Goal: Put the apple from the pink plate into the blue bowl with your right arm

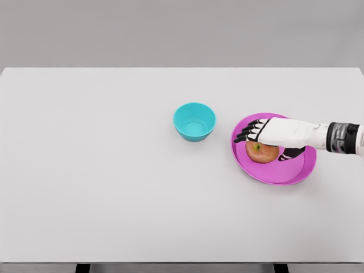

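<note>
I'm hovering my right hand [278,133] over the apple [261,152] sitting on the pink plate [296,173], fingers [250,132] spread, not clamped. Apple is lying just under my palm. Blue bowl [194,121] is sitting left on the bench [114,170].

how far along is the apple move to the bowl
Early stage. Done: the right hand has reached the pink plate and sits over the apple, fingers extended, thumb beside it. In hand: closing a grasp; the apple still rests on the plate. Left: lifting it and carrying it to the empty blue bowl.
</note>
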Controlling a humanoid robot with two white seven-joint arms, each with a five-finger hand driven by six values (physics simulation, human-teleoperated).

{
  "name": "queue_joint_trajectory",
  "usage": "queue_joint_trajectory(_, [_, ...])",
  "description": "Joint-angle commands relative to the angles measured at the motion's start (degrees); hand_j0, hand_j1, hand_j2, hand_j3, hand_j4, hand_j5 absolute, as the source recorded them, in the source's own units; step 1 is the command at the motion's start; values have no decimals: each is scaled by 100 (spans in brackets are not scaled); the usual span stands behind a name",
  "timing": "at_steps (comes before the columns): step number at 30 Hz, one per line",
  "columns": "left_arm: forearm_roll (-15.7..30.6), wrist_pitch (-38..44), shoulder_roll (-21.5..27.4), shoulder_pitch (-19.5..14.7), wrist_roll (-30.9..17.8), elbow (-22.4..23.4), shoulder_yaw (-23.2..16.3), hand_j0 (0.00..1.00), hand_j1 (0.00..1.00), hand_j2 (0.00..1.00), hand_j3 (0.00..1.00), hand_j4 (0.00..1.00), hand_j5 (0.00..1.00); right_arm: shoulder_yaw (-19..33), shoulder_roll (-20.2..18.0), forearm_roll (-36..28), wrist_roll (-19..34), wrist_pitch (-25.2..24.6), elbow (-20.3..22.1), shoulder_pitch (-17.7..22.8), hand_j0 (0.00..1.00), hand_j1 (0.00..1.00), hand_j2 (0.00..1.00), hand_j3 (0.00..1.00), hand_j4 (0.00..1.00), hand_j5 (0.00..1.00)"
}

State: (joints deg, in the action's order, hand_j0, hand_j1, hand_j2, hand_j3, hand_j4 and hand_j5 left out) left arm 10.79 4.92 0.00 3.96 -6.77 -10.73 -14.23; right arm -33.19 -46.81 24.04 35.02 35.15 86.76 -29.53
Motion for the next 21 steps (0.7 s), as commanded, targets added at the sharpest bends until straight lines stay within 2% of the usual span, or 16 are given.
queue_joint_trajectory(1, [2,0,0,0,0,1,-1,100,100,100,100,100,100,-65,14,-31,-2,-15,-1,9,100,100,100,100,100,100])
queue_joint_trajectory(6, [2,0,0,0,0,1,-1,100,100,100,100,100,100,-74,14,-31,-2,-15,-10,0,100,100,100,100,100,100])
queue_joint_trajectory(8, [2,0,0,0,-9,1,-1,100,100,100,100,100,100,-74,14,-31,-2,-15,-63,0,96,96,96,96,96,96])
queue_joint_trajectory(15, [2,0,0,0,0,1,-1,100,100,100,100,100,100,-74,23,-22,-2,-15,-159,0,98,98,98,98,98,98])
queue_joint_trajectory(16, [2,0,0,0,0,1,-1,100,100,100,100,100,100,-74,41,-22,-2,-15,-168,0,96,96,96,96,96,96])
queue_joint_trajectory(18, [2,0,0,0,0,1,-1,100,100,100,100,100,100,-74,50,-22,-2,-15,-159,9,79,79,79,79,79,79])
queue_joint_trajectory(21, [2,0,0,0,0,1,-1,100,100,100,100,100,100,-74,41,-22,-2,-15,-159,9,70,70,70,70,70,70])
